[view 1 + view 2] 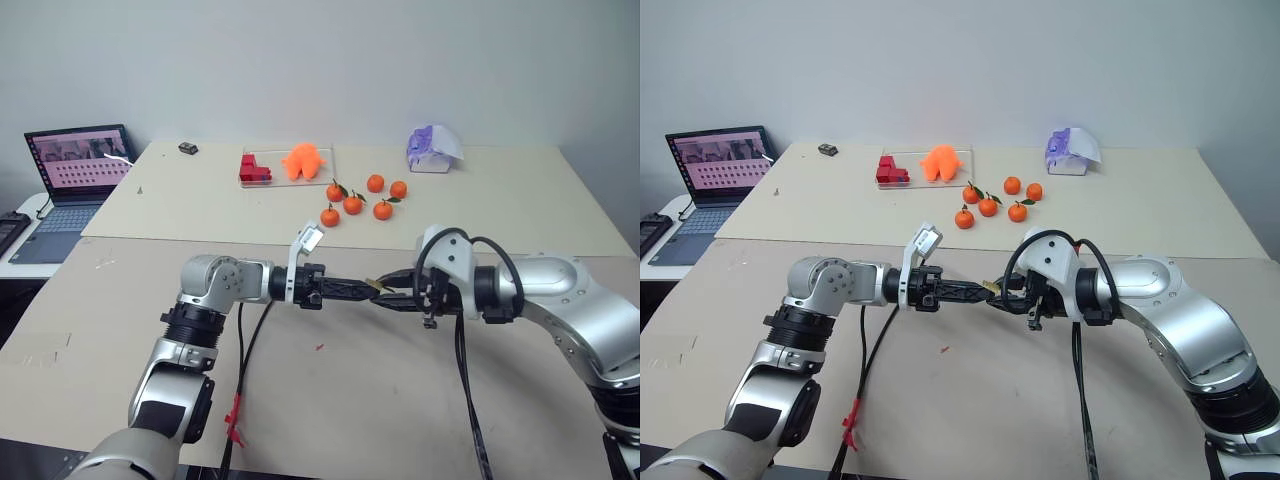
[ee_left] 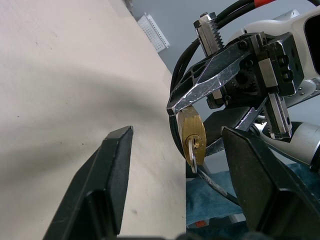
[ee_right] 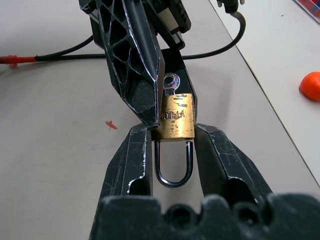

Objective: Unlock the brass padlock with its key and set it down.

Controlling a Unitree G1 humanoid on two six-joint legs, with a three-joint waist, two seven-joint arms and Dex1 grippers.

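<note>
Left gripper (image 1: 362, 287): fingers apart around the key (image 3: 170, 81), not yet pinching. Padlock (image 3: 173, 119), midair over the table (image 1: 400, 400): small, rigid, likely slick; grip its flat sides. Right gripper (image 3: 172, 131): clamped on padlock.

Brass padlock (image 3: 174, 118) glossy metal; key (image 3: 170, 82) silvery metal; table (image 3: 55, 130) matt.

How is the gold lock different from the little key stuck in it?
The brass padlock is gold-yellow and chunky; the key is silvery and thin. The padlock is pinched between the right gripper jaws; the key only pokes out of the padlock's end, beside the left gripper. Both are shiny metal.
</note>
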